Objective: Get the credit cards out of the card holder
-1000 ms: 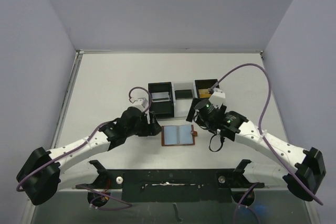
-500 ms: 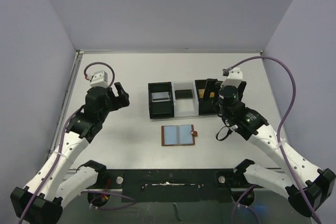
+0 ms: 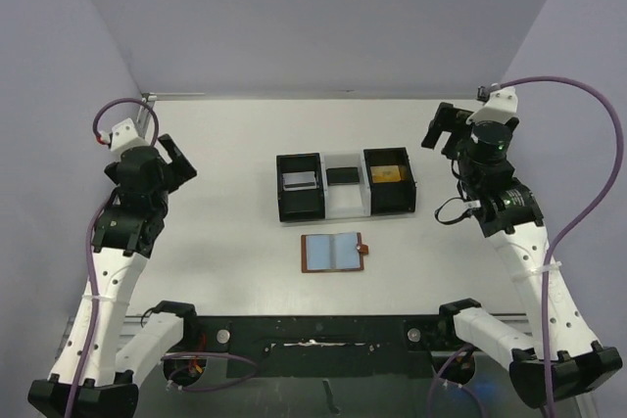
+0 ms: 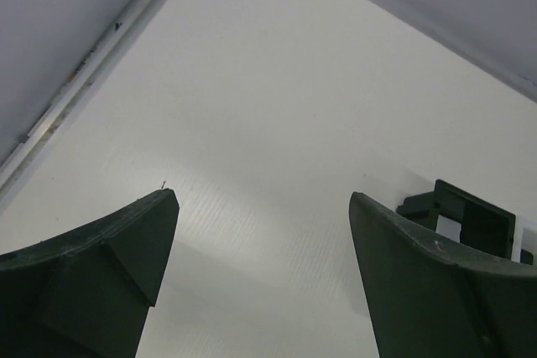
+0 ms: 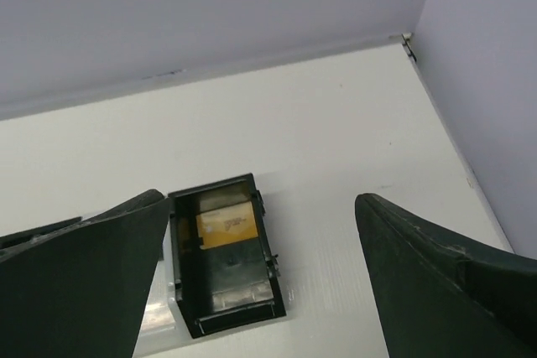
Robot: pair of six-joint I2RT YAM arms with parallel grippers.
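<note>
Position of the card holder [image 3: 331,254]: open and flat on the worktop [image 3: 225,232], about midway along the near edge, blue-grey pockets facing up. Its brown snap tab [image 3: 363,250] points toward the right edge. We cannot tell whether any card sits in the pockets.

Just beyond it, toward the far edge, stands the tray [image 3: 345,207], apart from the card holder and not touching it. It has three compartments in a row: black on the left, white in the middle, black on the right. We note a grey card [image 3: 299,181] in the left one, a black card [image 3: 343,175] in the middle and a gold card [image 3: 387,174] in the right.

We find the left gripper [image 3: 176,158] above the left edge, toward the far-left corner and well apart from the card holder. Its jaws stand wide with nothing between them; between its fingers [image 4: 92,266] the wrist view shows only bare worktop.

The right gripper [image 3: 443,128] hangs toward the right edge, beyond the tray's right end. Its jaws are likewise wide and empty, and its wrist view looks down on the gold card.
</note>
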